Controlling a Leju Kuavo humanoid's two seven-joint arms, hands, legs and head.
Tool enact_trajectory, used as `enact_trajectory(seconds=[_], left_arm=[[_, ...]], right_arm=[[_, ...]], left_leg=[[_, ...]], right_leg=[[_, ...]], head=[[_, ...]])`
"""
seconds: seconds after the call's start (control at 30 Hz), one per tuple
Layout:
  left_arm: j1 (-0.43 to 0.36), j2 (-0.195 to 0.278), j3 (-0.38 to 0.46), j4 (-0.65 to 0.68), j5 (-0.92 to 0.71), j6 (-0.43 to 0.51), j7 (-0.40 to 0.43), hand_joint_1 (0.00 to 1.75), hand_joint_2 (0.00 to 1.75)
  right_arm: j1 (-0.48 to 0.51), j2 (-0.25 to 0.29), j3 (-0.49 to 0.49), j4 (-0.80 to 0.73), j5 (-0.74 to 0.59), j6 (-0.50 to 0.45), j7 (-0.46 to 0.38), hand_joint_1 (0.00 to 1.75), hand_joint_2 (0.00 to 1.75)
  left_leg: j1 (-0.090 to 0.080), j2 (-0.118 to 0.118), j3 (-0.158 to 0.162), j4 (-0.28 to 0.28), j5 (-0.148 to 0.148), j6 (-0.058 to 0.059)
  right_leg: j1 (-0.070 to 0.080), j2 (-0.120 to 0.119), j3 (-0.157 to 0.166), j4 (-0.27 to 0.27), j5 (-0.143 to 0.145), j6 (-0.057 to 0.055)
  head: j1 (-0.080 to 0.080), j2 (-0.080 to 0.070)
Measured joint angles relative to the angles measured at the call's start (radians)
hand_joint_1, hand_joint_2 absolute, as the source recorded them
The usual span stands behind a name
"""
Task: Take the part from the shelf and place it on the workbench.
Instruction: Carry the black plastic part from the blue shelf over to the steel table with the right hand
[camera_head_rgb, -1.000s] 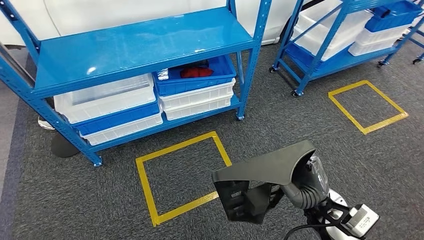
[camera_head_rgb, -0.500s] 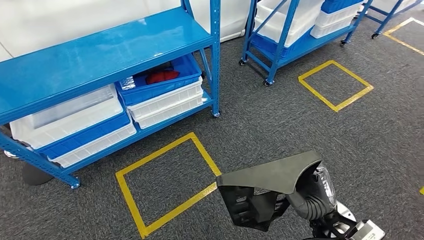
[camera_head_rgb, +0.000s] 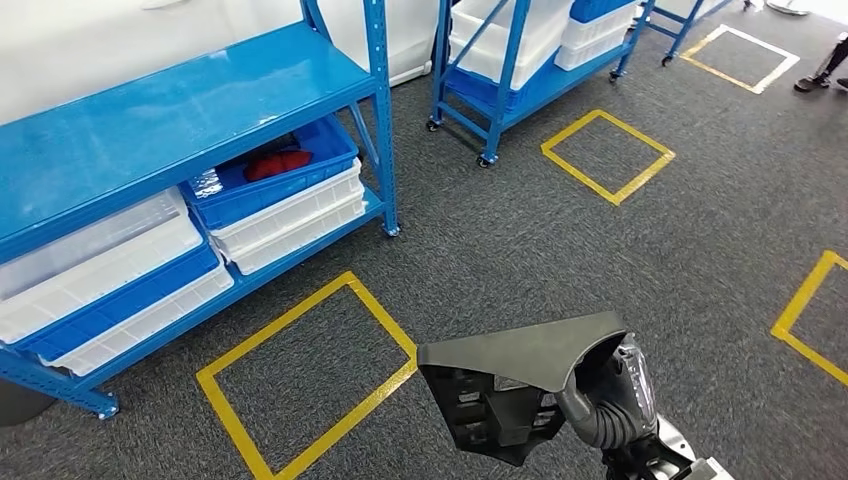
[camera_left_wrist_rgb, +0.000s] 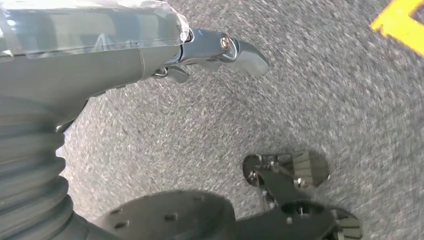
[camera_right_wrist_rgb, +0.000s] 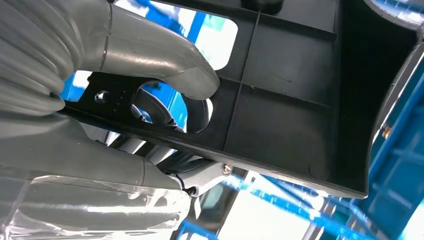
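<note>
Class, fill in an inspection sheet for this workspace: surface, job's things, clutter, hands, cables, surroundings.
Surface: grey carpet with yellow taped squares; workbench not seen.
Job's things: black plastic part held above the floor.
Clutter: nothing seen.
Hands: right hand grips the part, thumb pressed on its ribbed inside; left hand hangs over carpet, holding nothing.
Cables: nothing seen.
Surroundings: blue shelf with white and blue bins; a second blue rack.

Right hand (camera_right_wrist_rgb: 100, 125): grey, ribbed cover, grips the part (camera_right_wrist_rgb: 290, 105). Thumb (camera_right_wrist_rgb: 165, 65) presses the part's ribbed inner face beside an oval cut-out; fingers (camera_right_wrist_rgb: 165, 155) clamp under the part's edge. Part: black moulded plastic, raised rim, cross ribs. Behind the part: blue shelf (camera_right_wrist_rgb: 400, 165) frames, blurred.
</note>
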Motion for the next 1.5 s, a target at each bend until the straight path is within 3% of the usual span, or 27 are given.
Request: enact_trajectory(seconds=[0.07,0.1,0.13,0.17,0.23,0.3,0.37,0.43,0.5,0.57,0.6,0.63,0.7,0.77,0.83,0.9,0.97,1.03,1.07,1.1,1.13,1.2,1.27,1.33,1.4,1.43,1.5], left_arm=[[0.008,0.001,-0.002,0.0,-0.001,0.0,0.003,0.0,1.75],[0.011,0.001,-0.003,0.0,-0.003,0.0,0.003,0.0,1.75],[0.012,0.002,-0.004,0.0,-0.005,0.001,0.001,0.0,1.75],[0.012,0.003,-0.006,0.0,-0.007,0.002,-0.002,0.0,1.75],[0.011,0.004,-0.008,-0.001,-0.01,0.004,-0.008,0.0,1.75],[0.011,0.005,-0.011,-0.001,-0.014,0.004,-0.007,0.0,1.75],[0.011,0.006,-0.014,-0.002,-0.02,0.0,0.0,0.0,1.75],[0.011,0.006,-0.019,-0.002,-0.024,-0.006,0.005,0.0,1.75],[0.012,0.006,-0.022,-0.002,-0.024,-0.009,0.005,0.0,1.75],[0.01,0.006,-0.023,-0.002,-0.023,-0.012,0.004,0.0,1.75],[0.008,0.006,-0.023,-0.002,-0.023,-0.013,0.004,0.0,1.75],[0.006,0.006,-0.023,-0.002,-0.023,-0.013,0.005,0.0,1.75],[0.008,0.006,-0.023,-0.002,-0.023,-0.013,0.012,0.0,1.75],[0.01,0.006,-0.024,-0.002,-0.025,-0.014,0.022,0.0,1.75],[0.01,0.005,-0.025,-0.002,-0.027,-0.016,0.025,0.0,1.75],[0.007,0.004,-0.026,-0.002,-0.028,-0.016,0.015,0.0,1.75],[0.006,0.003,-0.029,-0.002,-0.029,-0.016,-0.001,0.0,1.75],[0.007,0.002,-0.031,-0.002,-0.033,-0.019,-0.012,0.0,1.75],[0.007,0.002,-0.031,-0.002,-0.034,-0.021,-0.013,0.0,1.75],[0.006,0.002,-0.032,-0.002,-0.035,-0.023,-0.013,0.0,1.75],[0.005,0.002,-0.032,-0.002,-0.035,-0.024,-0.013,0.0,1.75],[0.001,0.0,-0.033,-0.002,-0.033,-0.026,-0.01,0.0,1.75],[0.0,-0.004,-0.033,-0.002,-0.031,-0.023,-0.007,0.0,1.75],[0.0,-0.006,-0.033,-0.002,-0.031,-0.016,0.001,0.0,1.75],[0.0,-0.007,-0.033,-0.002,-0.03,-0.011,0.015,0.0,1.75],[0.001,-0.007,-0.033,-0.002,-0.028,-0.01,0.022,0.0,1.75],[0.005,-0.007,-0.032,-0.002,-0.022,-0.01,0.033,0.0,1.75]], right_arm=[[0.0,0.009,0.0,0.004,0.005,-0.002,0.0,1.75,1.75],[0.002,0.013,0.0,0.005,0.008,-0.002,0.0,1.75,1.75],[0.005,0.016,0.0,0.006,0.01,-0.002,0.001,1.75,1.75],[0.008,0.018,0.0,0.006,0.012,-0.001,0.001,1.75,1.75],[0.009,0.019,0.0,0.006,0.014,0.004,0.003,1.75,1.75],[0.007,0.019,0.0,0.007,0.015,0.008,0.005,1.75,1.75],[0.012,0.019,0.0,0.006,0.016,0.002,0.01,1.75,1.75],[0.029,0.019,0.0,-0.001,0.016,-0.006,0.017,1.75,1.75],[0.042,0.019,-0.001,-0.008,0.015,-0.009,0.022,1.75,1.75],[0.048,0.019,-0.001,-0.009,0.014,-0.008,0.023,1.75,1.75],[0.052,0.019,-0.001,-0.009,0.014,-0.008,0.023,1.75,1.75],[0.056,0.019,-0.001,-0.009,0.012,-0.008,0.023,1.75,1.75],[0.058,0.019,-0.001,-0.009,0.006,-0.007,0.023,1.75,1.75],[0.058,0.02,-0.001,-0.009,0.002,-0.006,0.023,1.75,1.75],[0.059,0.023,-0.001,-0.011,0.006,-0.004,0.024,1.75,1.75],[0.06,0.026,-0.001,-0.015,0.015,-0.003,0.03,1.75,1.75],[0.056,0.028,0.0,-0.021,0.026,-0.002,0.041,1.75,1.75],[0.049,0.032,0.0,-0.026,0.037,-0.001,0.053,1.75,1.75],[0.047,0.035,0.001,-0.027,0.042,-0.001,0.058,1.75,1.75],[0.047,0.037,0.002,-0.028,0.045,-0.001,0.061,1.75,1.75],[0.048,0.039,0.002,-0.029,0.047,-0.001,0.063,1.75,1.75],[0.05,0.041,0.002,-0.032,0.047,-0.001,0.065,1.75,1.75],[0.05,0.043,0.002,-0.038,0.042,0.003,0.065,1.75,1.75],[0.049,0.046,0.002,-0.043,0.035,0.009,0.064,1.75,1.75],[0.057,0.05,0.002,-0.052,0.033,0.01,0.063,1.75,1.75],[0.063,0.054,0.002,-0.058,0.033,0.009,0.063,1.75,1.75],[0.07,0.065,0.002,-0.072,0.033,0.009,0.062,1.75,1.75]], left_leg=[[-0.004,0.028,-0.001,0.0,-0.001,0.003],[-0.006,0.042,-0.002,0.002,-0.003,0.003],[-0.007,0.055,-0.002,0.003,-0.005,0.003],[-0.008,0.067,-0.002,0.006,-0.007,0.002],[-0.011,0.086,0.001,0.012,-0.015,-0.005],[-0.017,0.103,0.004,0.016,-0.023,-0.014],[-0.019,0.119,0.009,0.017,-0.027,-0.022],[-0.015,0.098,0.005,0.037,-0.048,-0.033],[-0.01,0.048,-0.034,0.133,-0.109,-0.041],[-0.009,0.025,-0.093,0.271,-0.171,-0.043],[-0.009,0.022,-0.11,0.312,-0.179,-0.043],[-0.009,0.022,-0.109,0.314,-0.166,-0.042],[-0.009,0.005,-0.064,0.211,-0.091,-0.035],[-0.006,-0.044,-0.014,0.087,-0.037,-0.026],[-0.007,-0.07,0.001,0.039,-0.036,-0.019],[-0.005,-0.049,0.006,0.023,-0.033,-0.01],[-0.001,-0.023,0.011,0.009,-0.023,0.001],[-0.004,0.006,0.013,0.003,-0.019,0.007],[-0.006,0.021,0.013,0.003,-0.02,0.008],[-0.008,0.036,0.013,0.004,-0.021,0.008],[-0.009,0.049,0.014,0.004,-0.023,0.008],[-0.009,0.074,0.018,0.006,-0.028,0.004],[-0.013,0.093,0.023,0.008,-0.036,-0.003],[-0.018,0.11,0.026,0.01,-0.043,-0.012],[-0.019,0.124,0.031,0.01,-0.05,-0.021],[-0.017,0.116,0.031,0.017,-0.059,-0.026],[-0.012,0.07,0.002,0.091,-0.106,-0.035]], right_leg=[[0.0,-0.039,-0.054,0.118,-0.056,0.006],[0.0,-0.048,-0.066,0.148,-0.062,0.008],[0.0,-0.055,-0.059,0.143,-0.05,0.008],[0.0,-0.063,-0.032,0.099,-0.024,0.008],[0.004,-0.103,0.042,-0.031,0.021,0.0],[0.011,-0.125,0.075,-0.094,0.03,-0.015],[0.013,-0.106,0.072,-0.096,0.03,-0.029],[0.01,-0.087,0.073,-0.101,0.033,-0.04],[0.008,-0.069,0.073,-0.104,0.037,-0.05],[0.009,-0.047,0.071,-0.103,0.038,-0.054],[0.01,-0.034,0.071,-0.103,0.038,-0.054],[0.011,-0.019,0.072,-0.101,0.038,-0.054],[0.01,0.011,0.074,-0.098,0.038,-0.053],[0.011,0.038,0.07,-0.092,0.038,-0.047],[0.007,0.061,0.057,-0.089,0.045,-0.033],[0.004,0.079,0.048,-0.093,0.052,-0.018],[0.008,0.047,0.03,-0.061,0.031,-0.009],[0.009,-0.02,-0.024,0.054,-0.031,-0.002],[0.007,-0.041,-0.057,0.123,-0.059,0.001],[0.004,-0.051,-0.079,0.171,-0.073,0.004],[0.003,-0.055,-0.083,0.182,-0.067,0.006],[0.001,-0.071,-0.031,0.091,-0.013,0.007],[0.006,-0.111,0.042,-0.043,0.03,-0.002],[0.014,-0.127,0.066,-0.094,0.033,-0.017],[0.015,-0.103,0.065,-0.097,0.035,-0.029],[0.014,-0.093,0.065,-0.1,0.036,-0.034],[0.009,-0.072,0.067,-0.105,0.04,-0.045]], head=[[0.0,0.0],[0.0,0.0],[0.0,0.0],[0.0,0.0],[0.0,0.0],[0.0,0.0],[0.0,0.0],[0.0,0.0],[0.0,0.0],[0.0,0.0],[0.0,0.0],[0.0,0.0],[0.0,0.0],[0.0,0.0],[0.0,0.0],[0.0,0.0],[0.0,0.0],[0.0,0.0],[0.0,0.0],[0.0,0.0],[0.0,0.0],[0.0,0.0],[0.0,0.0],[0.0,0.0],[0.0,0.0],[0.0,0.0],[0.0,0.0]])
